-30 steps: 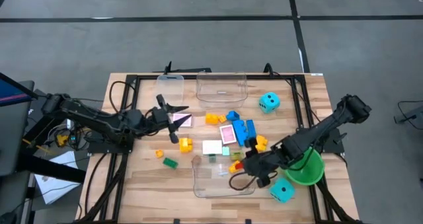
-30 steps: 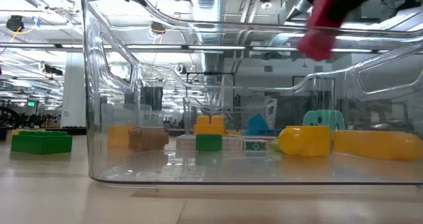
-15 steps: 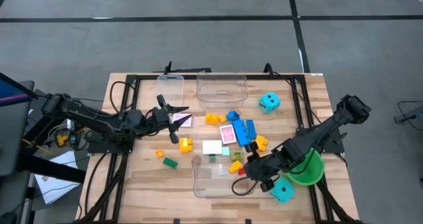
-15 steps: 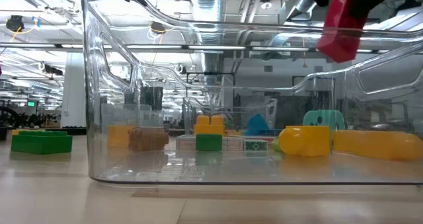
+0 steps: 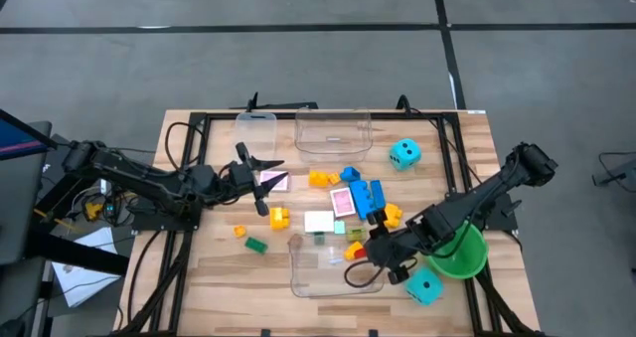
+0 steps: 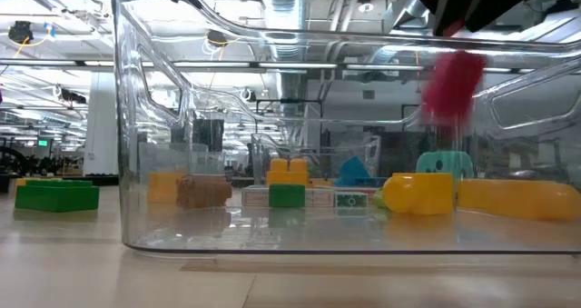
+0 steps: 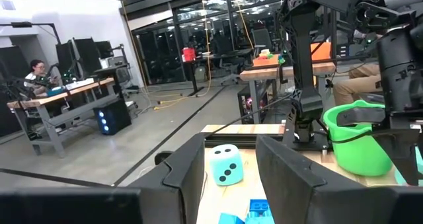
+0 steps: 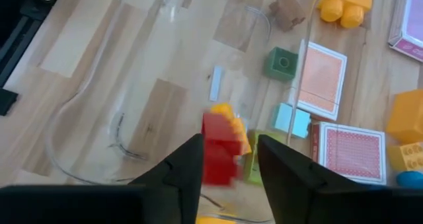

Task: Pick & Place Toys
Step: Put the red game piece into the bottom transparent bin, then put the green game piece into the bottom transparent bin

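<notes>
Wood table (image 5: 199,277) w/ bricks (image 5: 278,218), cards (image 5: 342,202), dice (image 5: 404,155), tubs (image 5: 333,130), green bowl (image 5: 462,257).

Toy cluster (image 5: 343,200) mid-table — between far tub (image 5: 333,133) and near tub (image 5: 323,267).

The desk (image 5: 214,267) is pale wood with visible grain and a smooth, faintly sheened surface, framed by black matt metal rails (image 5: 199,128). Under the right tool (image 8: 228,159) sits a clear tub (image 6: 272,163) of glossy transparent plastic that catches ceiling reflections. The red brick (image 8: 219,148) between that tool's fingers looks like smooth, glossy plastic, as do the yellow bricks (image 6: 427,192) beyond it. The pink-backed cards (image 8: 350,151) look like thin printed paper. The green bowl (image 7: 360,138) ahead of the left tool (image 7: 228,168) is smooth plastic with a soft shine; the cyan die (image 7: 226,164) there looks matt.
</notes>
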Motion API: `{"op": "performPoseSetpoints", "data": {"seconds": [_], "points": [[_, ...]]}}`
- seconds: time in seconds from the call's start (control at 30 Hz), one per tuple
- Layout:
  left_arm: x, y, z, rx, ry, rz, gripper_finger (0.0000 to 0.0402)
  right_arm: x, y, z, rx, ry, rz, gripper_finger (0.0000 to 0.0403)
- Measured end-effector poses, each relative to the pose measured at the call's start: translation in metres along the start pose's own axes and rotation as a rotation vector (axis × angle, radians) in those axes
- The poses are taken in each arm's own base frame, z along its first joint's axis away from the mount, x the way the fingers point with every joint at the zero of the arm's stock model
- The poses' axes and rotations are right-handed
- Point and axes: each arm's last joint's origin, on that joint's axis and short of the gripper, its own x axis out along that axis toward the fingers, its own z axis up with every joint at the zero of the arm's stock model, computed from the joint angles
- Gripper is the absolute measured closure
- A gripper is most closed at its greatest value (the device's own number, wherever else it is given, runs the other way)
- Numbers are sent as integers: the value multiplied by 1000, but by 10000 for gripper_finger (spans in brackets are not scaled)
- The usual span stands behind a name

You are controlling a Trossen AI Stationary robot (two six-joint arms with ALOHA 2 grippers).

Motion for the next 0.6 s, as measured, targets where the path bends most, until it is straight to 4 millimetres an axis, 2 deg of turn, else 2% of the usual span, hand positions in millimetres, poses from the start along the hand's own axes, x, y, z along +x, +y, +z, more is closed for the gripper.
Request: {"op": "performPoseSetpoints", "data": {"seconds": [0.27,0.6], "points": [[0,0,0,0,0,0,271,0,0,0,1,0,-1,233],[0,0,0,1,1,-1,271,0,-1,0,2,1,-1,230]]}}
